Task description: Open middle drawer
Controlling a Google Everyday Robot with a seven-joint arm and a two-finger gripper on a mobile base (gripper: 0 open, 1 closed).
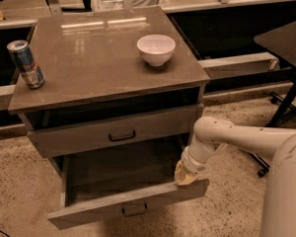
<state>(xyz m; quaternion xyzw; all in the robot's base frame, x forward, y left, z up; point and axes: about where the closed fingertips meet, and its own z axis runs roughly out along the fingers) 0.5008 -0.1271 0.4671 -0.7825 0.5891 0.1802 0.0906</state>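
Note:
The middle drawer (pixel 130 201) is a grey-brown drawer with a small black bar handle (pixel 134 210). It stands pulled out below the cabinet's upper drawer, and its inside is empty. My gripper (pixel 186 176) is at the right end of its front panel, touching the panel's top edge. The white arm reaches in from the right. The slimmer upper drawer (pixel 113 132) is closed above it. What lies below the open drawer is hidden.
A white bowl (pixel 156 49) and a drink can (pixel 25 63) stand on the cabinet top (pixel 98 58). A dark table (pixel 286 43) with a wheeled base stands at the right. My own white body (pixel 286 191) fills the lower right. The floor is speckled.

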